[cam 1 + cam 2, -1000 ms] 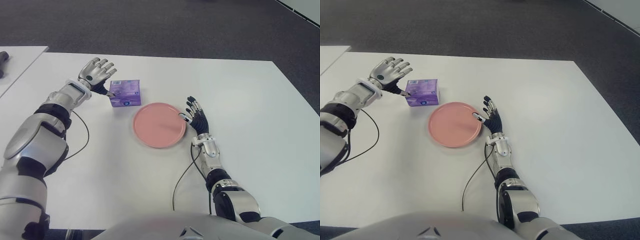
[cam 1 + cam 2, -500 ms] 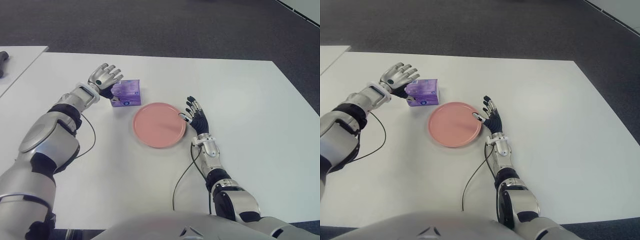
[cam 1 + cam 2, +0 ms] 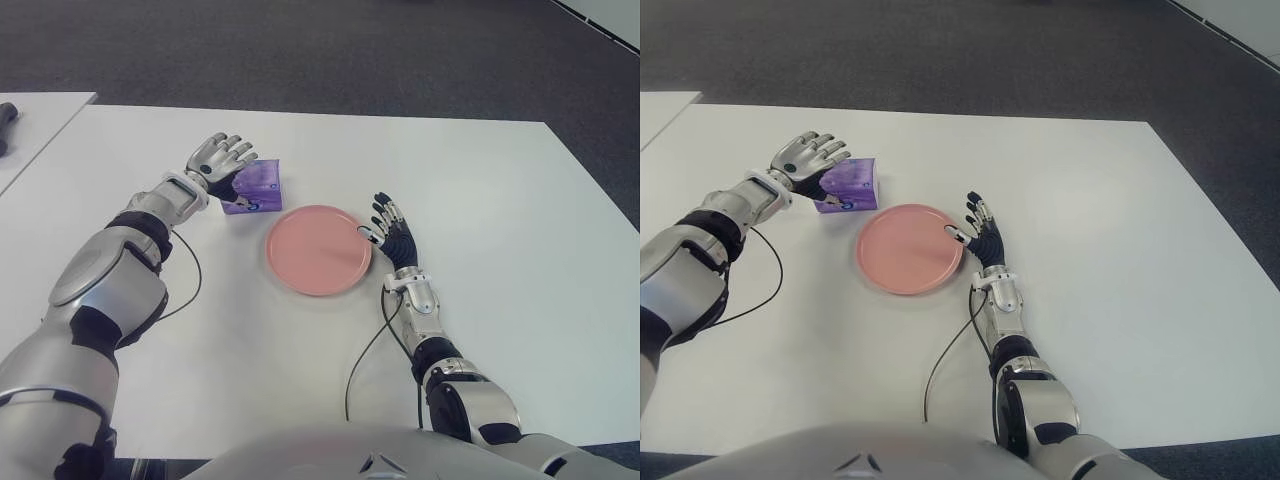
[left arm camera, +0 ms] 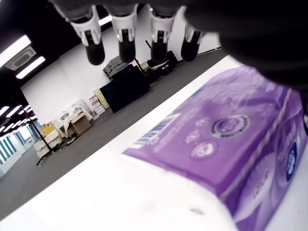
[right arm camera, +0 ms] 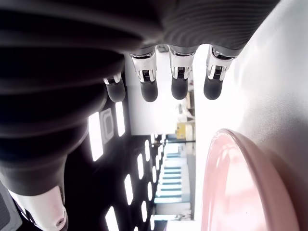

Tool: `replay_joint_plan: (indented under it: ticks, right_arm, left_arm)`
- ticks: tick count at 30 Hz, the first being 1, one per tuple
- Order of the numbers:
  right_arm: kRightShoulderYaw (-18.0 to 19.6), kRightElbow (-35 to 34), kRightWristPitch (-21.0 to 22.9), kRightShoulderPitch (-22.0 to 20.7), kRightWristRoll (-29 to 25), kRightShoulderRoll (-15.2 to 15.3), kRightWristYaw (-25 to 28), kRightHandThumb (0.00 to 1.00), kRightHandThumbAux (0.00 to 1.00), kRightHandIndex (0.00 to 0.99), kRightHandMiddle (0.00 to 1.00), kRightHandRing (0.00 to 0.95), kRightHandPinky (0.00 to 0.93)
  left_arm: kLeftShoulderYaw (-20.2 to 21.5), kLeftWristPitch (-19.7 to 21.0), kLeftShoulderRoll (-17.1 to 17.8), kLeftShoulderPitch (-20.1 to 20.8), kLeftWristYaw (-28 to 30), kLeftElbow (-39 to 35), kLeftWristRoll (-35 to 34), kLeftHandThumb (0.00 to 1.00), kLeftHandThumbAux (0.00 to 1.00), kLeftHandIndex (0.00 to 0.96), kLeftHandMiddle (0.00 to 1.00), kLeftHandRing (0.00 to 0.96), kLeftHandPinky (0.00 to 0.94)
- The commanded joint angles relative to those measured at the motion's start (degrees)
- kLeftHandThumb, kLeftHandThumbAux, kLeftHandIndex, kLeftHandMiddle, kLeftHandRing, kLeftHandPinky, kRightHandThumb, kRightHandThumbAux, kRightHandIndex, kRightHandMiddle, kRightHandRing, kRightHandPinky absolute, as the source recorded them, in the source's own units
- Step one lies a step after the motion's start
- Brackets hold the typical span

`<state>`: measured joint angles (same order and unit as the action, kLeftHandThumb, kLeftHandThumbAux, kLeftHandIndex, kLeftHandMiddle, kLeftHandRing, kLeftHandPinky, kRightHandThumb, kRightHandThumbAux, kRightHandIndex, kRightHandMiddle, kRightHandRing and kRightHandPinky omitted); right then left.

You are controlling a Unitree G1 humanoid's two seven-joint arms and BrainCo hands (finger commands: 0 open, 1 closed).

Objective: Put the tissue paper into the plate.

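Left eye view: I am spreading my left hand open over the tissue pack, not gripping; plate empty, right hand open beside it.

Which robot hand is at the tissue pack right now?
The left robot hand, fingers spread over the purple tissue pack. The right robot hand shows beside the pink plate, holding nothing.

Lab or office: stacked boxes, ceiling striplights
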<state>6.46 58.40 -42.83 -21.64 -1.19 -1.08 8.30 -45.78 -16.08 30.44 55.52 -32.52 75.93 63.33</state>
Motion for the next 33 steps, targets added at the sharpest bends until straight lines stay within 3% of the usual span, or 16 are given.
replay_joint_plan:
  ticks: [1,14,33]
  right_arm:
    - [0.60,5.66,1.27,7.06,-0.86,-1.35,-0.09,0.096,0.706,0.062,0.030,0.013,0.055]
    - [0.69,5.93,1.38,6.78,-0.89,-1.29,-0.08,0.096,0.706,0.062,0.030,0.013,0.055]
    - [0.96,6.12,1.33,6.71,-1.03,-1.04,0.27,0.096,0.706,0.062,0.030,0.013,0.055]
  left_arm:
    - [1.18,-1.29,-0.82,-0.25,0.53,0.28,-2.48,0.075,0.351,0.000,0.000,0.000,0.000]
    - [3.40,-3.08,-1.62,-0.69,2.29,0.17,-7.51,0.079,0.387,0.000,0.000,0.000,0.000]
    - [2.52,-0.22,-1.49,-1.12,3.39,1.11,-7.28,0.071,0.372,0.000,0.000,0.000,0.000]
